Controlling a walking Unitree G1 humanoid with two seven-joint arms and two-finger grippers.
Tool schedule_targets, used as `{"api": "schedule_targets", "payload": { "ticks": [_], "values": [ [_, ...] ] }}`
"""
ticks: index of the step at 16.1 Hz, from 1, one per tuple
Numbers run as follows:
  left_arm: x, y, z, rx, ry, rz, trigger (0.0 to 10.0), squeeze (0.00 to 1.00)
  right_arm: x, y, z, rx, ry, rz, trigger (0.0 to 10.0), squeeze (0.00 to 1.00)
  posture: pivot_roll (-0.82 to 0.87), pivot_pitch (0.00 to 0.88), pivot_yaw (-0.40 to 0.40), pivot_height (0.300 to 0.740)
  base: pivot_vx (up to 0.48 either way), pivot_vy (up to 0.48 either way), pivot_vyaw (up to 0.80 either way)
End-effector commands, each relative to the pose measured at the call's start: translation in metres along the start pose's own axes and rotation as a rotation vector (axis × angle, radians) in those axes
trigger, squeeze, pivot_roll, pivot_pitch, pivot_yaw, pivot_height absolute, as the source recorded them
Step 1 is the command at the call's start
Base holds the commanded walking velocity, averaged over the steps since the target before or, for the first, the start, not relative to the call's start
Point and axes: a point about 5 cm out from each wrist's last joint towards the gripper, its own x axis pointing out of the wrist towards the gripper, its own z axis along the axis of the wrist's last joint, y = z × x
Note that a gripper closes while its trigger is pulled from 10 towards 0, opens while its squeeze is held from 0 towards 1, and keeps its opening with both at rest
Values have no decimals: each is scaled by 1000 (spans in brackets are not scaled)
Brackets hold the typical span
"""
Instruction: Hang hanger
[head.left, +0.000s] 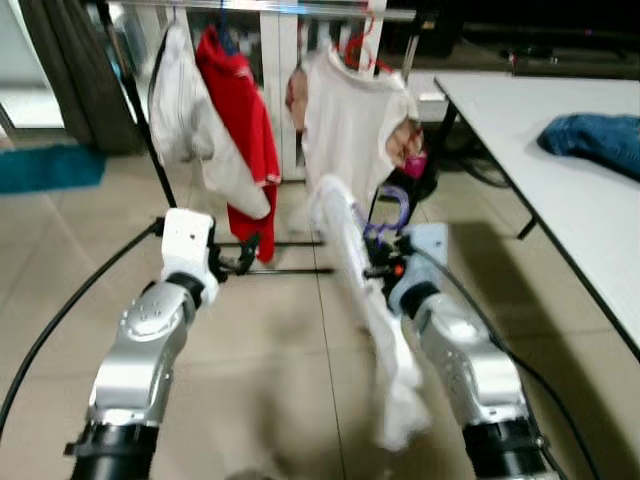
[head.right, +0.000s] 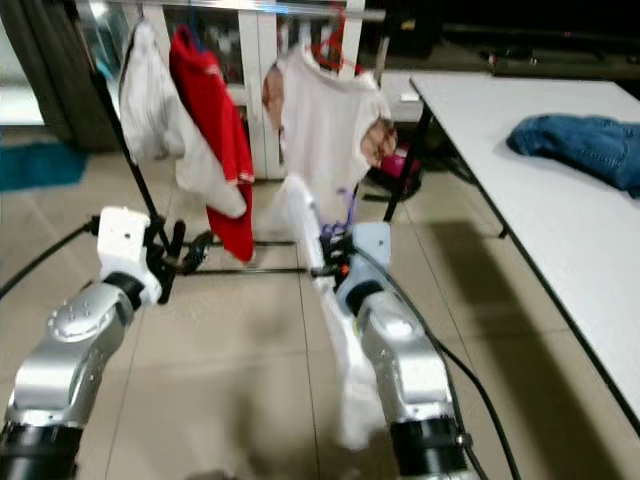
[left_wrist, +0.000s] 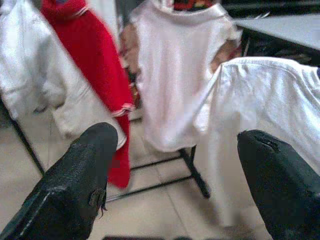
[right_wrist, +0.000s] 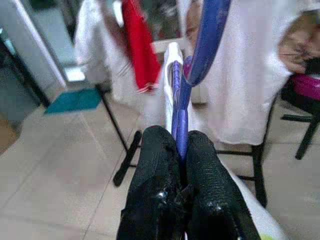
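Observation:
My right gripper is shut on a purple hanger that carries a white garment, which hangs down to the left of my right arm toward the floor. The hanger's hook rises just above the gripper. Ahead stands a clothes rack with a metal rail, holding a white garment, a red one and a white shirt on a red hanger. My left gripper is open and empty, held low in front of the rack near the red garment.
A white table runs along the right with a blue denim garment on it. The rack's black base bars lie on the tiled floor ahead. A teal mat sits at the far left by a dark curtain.

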Motion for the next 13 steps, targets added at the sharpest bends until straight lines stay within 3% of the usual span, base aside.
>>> {"api": "schedule_targets", "payload": {
  "ticks": [1,4,7,13],
  "values": [
    [0,-2,3,3,2,-8,10000,0,0,-4,5,17,-19,-16,10000,0,-22,49,-32,740,326,0,0],
    [0,-4,4,-3,3,-12,10000,0,-1,-2,4,26,-8,-11,10000,0,-24,53,-29,740,326,0,0],
    [2,-4,5,-9,4,-13,10000,0,-1,-4,10,-72,-64,-41,10000,0,-30,55,-21,740,326,0,0],
    [-2,-4,4,-12,-2,-31,10000,0,-6,-8,12,-67,-83,-59,10000,0,-37,34,-4,740,328,0,0]
  ]
}}
